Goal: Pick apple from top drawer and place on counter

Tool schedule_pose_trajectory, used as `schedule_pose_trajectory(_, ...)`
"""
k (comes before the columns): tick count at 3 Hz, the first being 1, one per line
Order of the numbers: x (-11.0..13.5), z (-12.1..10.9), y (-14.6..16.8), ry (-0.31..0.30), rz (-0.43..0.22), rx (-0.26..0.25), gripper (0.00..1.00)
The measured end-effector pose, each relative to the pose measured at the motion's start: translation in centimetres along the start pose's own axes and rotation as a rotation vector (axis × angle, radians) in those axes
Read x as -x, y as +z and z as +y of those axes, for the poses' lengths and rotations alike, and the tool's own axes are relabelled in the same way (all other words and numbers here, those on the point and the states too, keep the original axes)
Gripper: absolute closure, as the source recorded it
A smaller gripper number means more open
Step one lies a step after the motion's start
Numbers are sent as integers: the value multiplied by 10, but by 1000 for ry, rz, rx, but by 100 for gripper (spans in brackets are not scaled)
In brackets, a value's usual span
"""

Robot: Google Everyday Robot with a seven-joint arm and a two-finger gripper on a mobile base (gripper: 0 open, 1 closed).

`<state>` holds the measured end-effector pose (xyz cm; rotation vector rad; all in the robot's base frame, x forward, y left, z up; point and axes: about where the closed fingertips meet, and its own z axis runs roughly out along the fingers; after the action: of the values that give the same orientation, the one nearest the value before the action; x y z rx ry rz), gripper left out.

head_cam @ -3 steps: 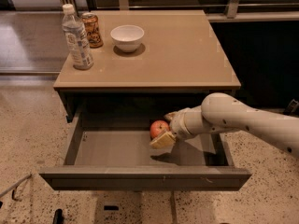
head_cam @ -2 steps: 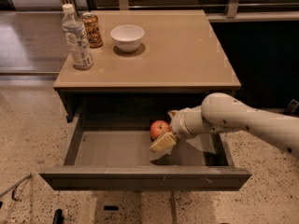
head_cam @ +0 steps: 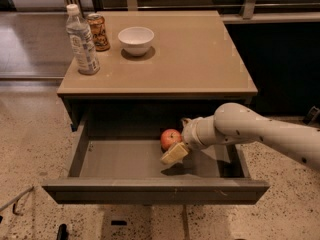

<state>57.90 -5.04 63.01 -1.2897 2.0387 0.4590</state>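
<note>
The red apple [head_cam: 169, 136] lies on the grey floor of the open top drawer [head_cam: 120, 159], right of its middle and towards the back. My gripper [head_cam: 175, 140] reaches into the drawer from the right on a white arm and is open, straddling the apple. One cream finger [head_cam: 175, 154] lies just in front of the apple, and the other shows behind it. The apple rests on the drawer floor. The tan counter [head_cam: 190, 59] is above the drawer.
On the counter's left side stand a clear water bottle [head_cam: 81, 41], a brown can [head_cam: 98, 32] and a white bowl [head_cam: 135, 39]. The drawer's front panel [head_cam: 150, 189] juts out over the speckled floor. A dark cabinet stands at the right.
</note>
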Motion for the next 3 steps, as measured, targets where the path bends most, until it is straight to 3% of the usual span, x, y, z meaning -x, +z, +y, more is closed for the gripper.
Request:
schedule_pose_trajectory(1, -10, -7, 13, 8, 0, -5, 5)
schedule_pose_trajectory(2, -10, -7, 14, 8, 0, -5, 24)
schedule_pose_trajectory(3, -10, -7, 14, 8, 0, -5, 55)
